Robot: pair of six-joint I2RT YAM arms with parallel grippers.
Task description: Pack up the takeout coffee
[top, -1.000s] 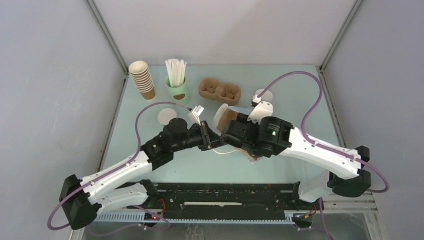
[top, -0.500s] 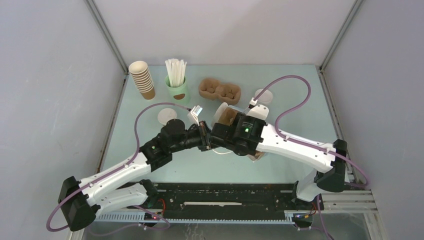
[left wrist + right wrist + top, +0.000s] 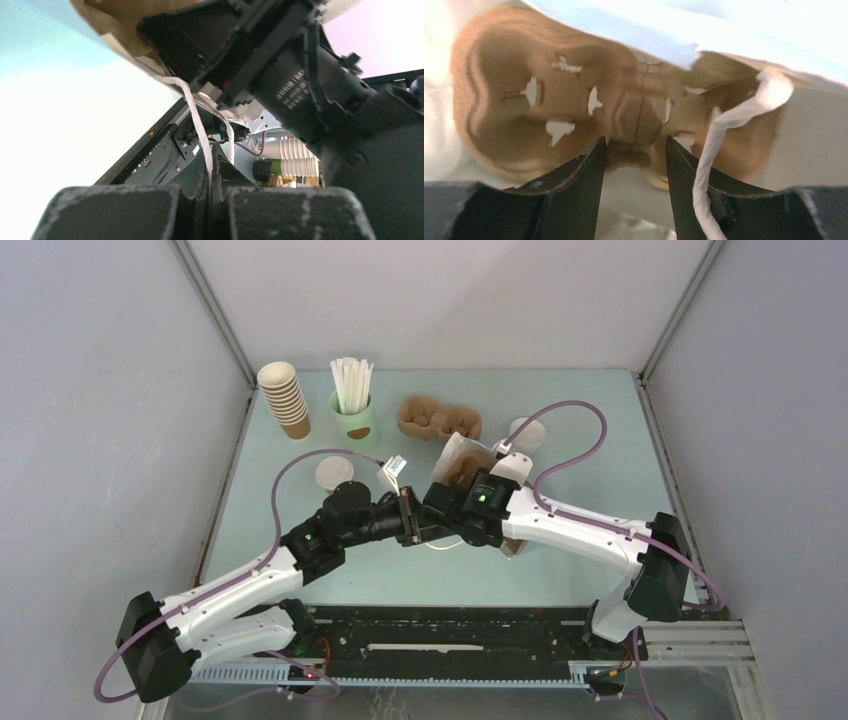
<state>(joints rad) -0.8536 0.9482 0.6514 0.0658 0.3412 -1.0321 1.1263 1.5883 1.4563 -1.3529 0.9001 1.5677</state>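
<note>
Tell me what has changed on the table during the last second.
The right arm swung left and forward; the right gripper, open, and the paper bag shifted toward the pulp carrier. The left gripper stayed shut on the bag's white handle. Carrier, cup stack and straws stayed put.

The left arm [image 3: 250, 580] and right arm [image 3: 580, 530] are each built of smooth white link shells between rounded black joint housings. A thin purple cable [image 3: 283, 480] loops along the left arm, and another purple cable [image 3: 590, 420] loops along the right. 1 small green light [image 3: 481, 497] glows on a black housing near each wrist. The left gripper [image 3: 210, 200] has blocky black fingers [image 3: 115, 210] with a grey speckled surface. The right gripper [image 3: 636, 165] has smooth, tapered black fingers [image 3: 574, 190]. White printed lettering [image 3: 295, 90] marks a black motor housing.
</note>
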